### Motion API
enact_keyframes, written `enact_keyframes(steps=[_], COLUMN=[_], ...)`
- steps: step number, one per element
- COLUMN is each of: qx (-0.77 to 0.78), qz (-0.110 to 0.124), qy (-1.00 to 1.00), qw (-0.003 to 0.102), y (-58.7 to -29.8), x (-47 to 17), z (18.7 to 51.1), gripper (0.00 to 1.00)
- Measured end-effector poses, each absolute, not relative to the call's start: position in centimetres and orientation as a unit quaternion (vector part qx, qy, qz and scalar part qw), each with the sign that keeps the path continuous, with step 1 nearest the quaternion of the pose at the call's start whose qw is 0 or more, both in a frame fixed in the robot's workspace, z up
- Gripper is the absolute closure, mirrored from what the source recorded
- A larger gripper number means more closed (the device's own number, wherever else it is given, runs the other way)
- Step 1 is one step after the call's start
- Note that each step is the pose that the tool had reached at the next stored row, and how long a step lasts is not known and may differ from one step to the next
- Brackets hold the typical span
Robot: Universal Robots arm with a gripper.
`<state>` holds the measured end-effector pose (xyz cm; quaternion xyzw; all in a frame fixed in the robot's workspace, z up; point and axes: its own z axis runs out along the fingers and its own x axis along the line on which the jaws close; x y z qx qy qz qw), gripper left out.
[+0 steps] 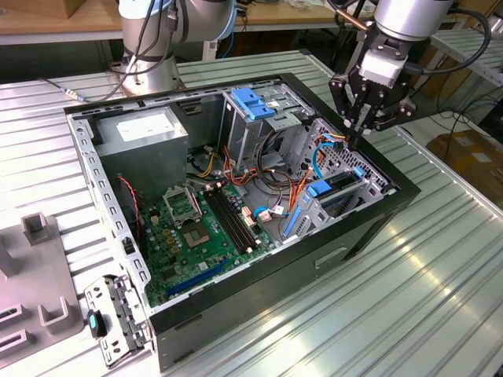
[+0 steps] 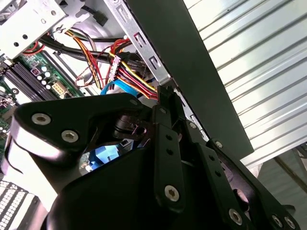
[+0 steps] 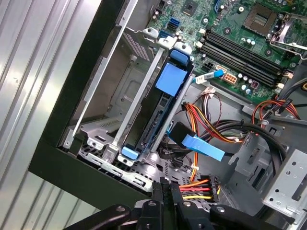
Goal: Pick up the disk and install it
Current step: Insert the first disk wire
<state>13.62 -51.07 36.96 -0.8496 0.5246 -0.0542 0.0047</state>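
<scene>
Exterior view: the open computer case [image 1: 259, 290] is lying on the ribbed metal worktop [image 1: 424, 298] with its inside facing up. The disk [image 1: 339, 185] is sitting on edge in a grey drive cage [image 1: 314, 212] at the case's corner toward the exterior view's right. It is showing as a thin dark slab framed by blue plastic rails, with a blue tab at each end; its broad faces are hidden by the cage walls. The fingers [image 1: 353, 129] are closed on the case's rim near that corner, clear of the disk. A blue-handled bracket [image 1: 253, 104] is resting on the taller cage at the case's far edge.

Second wrist view: the fingers [image 2: 165, 115] are closed on the edge of the case's black wall, near a bundle of red, yellow and black cables [image 2: 129, 72].

First wrist view: the disk [image 3: 158, 115] is standing edge-up between the cage's metal rails. A rounded blue tab is capping the end toward the motherboard [image 3: 230, 28], a smaller one the end by the case wall. A flat blue pull tab [image 3: 170, 79] is lying over its edge. The closed fingers [image 3: 162, 196] are near the cage's wall end, not touching it.
</scene>
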Motion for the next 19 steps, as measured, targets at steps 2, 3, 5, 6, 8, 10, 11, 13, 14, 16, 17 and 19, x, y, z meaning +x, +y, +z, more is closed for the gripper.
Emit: enact_keyframes(steps=[2,3,5,6,8,10,11,13,14,16,17,19], qx=[-0.845,-0.843,-0.837,-0.835,-0.83,-0.827,-0.825,-0.823,-0.822,-0.82,-0.819,-0.819], qz=[-0.054,-0.054,-0.054,-0.054,-0.054,-0.054,-0.054,-0.054,-0.054,-0.054,-0.054,-0.054], qy=[0.532,0.535,0.544,0.548,0.555,0.56,0.562,0.565,0.567,0.57,0.571,0.572], qw=[0.004,0.004,0.003,0.003,0.003,0.002,0.002,0.002,0.002,0.002,0.002,0.002], y=[-51.07,-51.07,-51.07,-51.07,-51.07,-51.07,-51.07,-51.07,-51.07,-51.07,-51.06,-51.07], x=[13.62,13.62,13.62,13.62,13.62,13.62,13.62,13.61,13.6,13.56,13.47,13.14], z=[36.95,36.95,36.94,36.94,36.93,36.93,36.93,36.93,36.93,36.93,36.93,36.93], gripper=[0.82,0.82,0.82,0.82,0.82,0.82,0.82,0.82,0.82,0.82,0.82,0.82])
